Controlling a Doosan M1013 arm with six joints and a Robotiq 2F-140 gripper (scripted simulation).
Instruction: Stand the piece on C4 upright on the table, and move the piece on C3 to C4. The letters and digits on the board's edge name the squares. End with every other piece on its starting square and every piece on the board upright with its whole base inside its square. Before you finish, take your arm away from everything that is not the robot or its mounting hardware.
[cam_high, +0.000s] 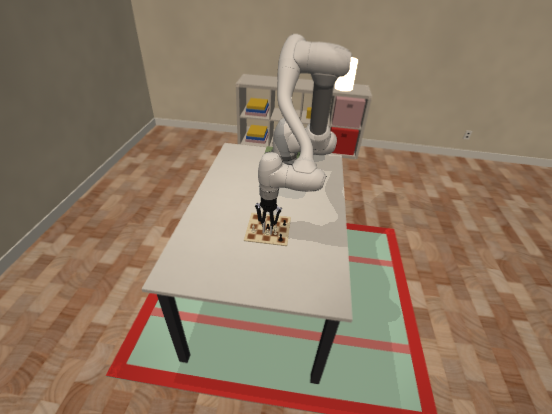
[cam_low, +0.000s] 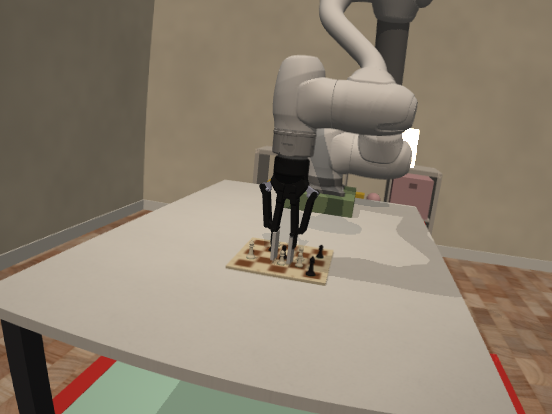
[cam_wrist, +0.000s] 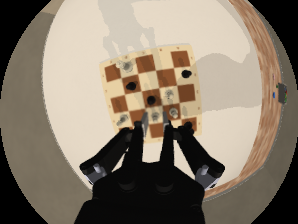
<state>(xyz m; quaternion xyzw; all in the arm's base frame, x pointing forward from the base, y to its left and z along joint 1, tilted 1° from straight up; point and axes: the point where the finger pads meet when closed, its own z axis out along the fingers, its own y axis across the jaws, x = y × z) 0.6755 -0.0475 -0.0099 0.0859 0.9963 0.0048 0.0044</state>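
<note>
A small chessboard (cam_high: 251, 238) (cam_low: 239, 263) (cam_wrist: 181, 55) lies on the white table (cam_high: 225, 280) (cam_low: 150, 300), with a few white and black pieces on it. My gripper (cam_high: 268, 230) (cam_low: 282, 260) (cam_wrist: 155, 117) points straight down over the board's near edge. Its fingers stand a narrow gap apart, one on each side of a small white piece (cam_low: 282, 257) (cam_wrist: 154, 115), and do not press on it. Another white piece (cam_low: 300, 258) (cam_wrist: 173, 112) stands just to the right. A black piece (cam_low: 284, 248) (cam_wrist: 152, 99) stands right behind the fingers. I cannot read the square labels.
Other pieces are a white one (cam_low: 251, 248) at the left and two black ones (cam_low: 320, 250) (cam_low: 311, 267) at the right. A green block (cam_low: 340, 202) sits by the arm's base. A shelf (cam_high: 245, 100) stands behind the table.
</note>
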